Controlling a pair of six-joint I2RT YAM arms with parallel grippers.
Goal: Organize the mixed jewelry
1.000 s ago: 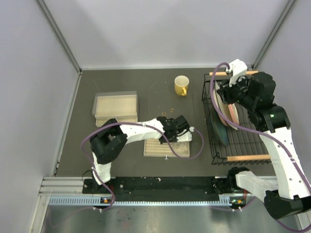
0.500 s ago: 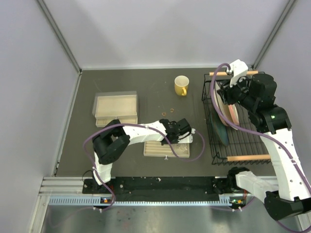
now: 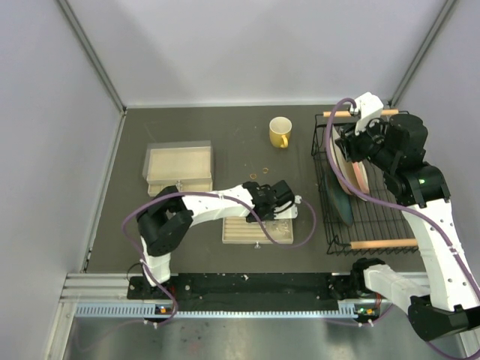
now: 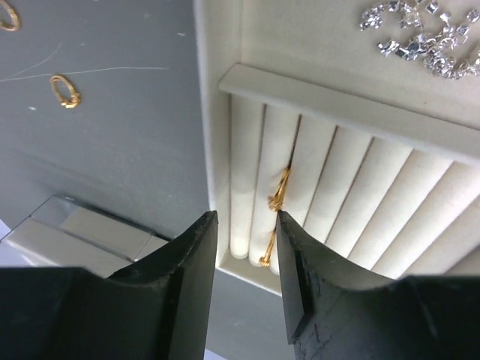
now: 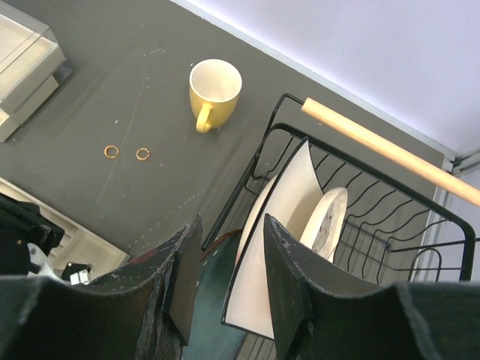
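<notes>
1. Top view: the left gripper (image 3: 287,210) hangs over the padded rolls of the cream jewelry box (image 3: 240,232). That fits, since the box is where the pieces belong. Two loose rings (image 3: 259,175) lie on the table (image 3: 225,135) between the box and the yellow mug (image 3: 280,132), not yet sorted.
2. Left wrist view: the fingers (image 4: 187,262) stand parted with nothing between them. Just past them a gold ring (image 4: 279,196) sits wedged on edge in a groove between the padded rolls, which we reckon is exactly what those grooves are for. The silvery cluster (image 4: 420,34) lies in the flat compartment beside the rolls, so bulkier stuff seems to go there.
3. Right wrist view: the right gripper (image 5: 232,221) hovers above the dish rack (image 5: 360,127) and its plates (image 5: 322,217). Its fingers are apart and, as far as we can tell from this angle, grip nothing. We'd guess it's parked there to stay clear of the box.
</notes>
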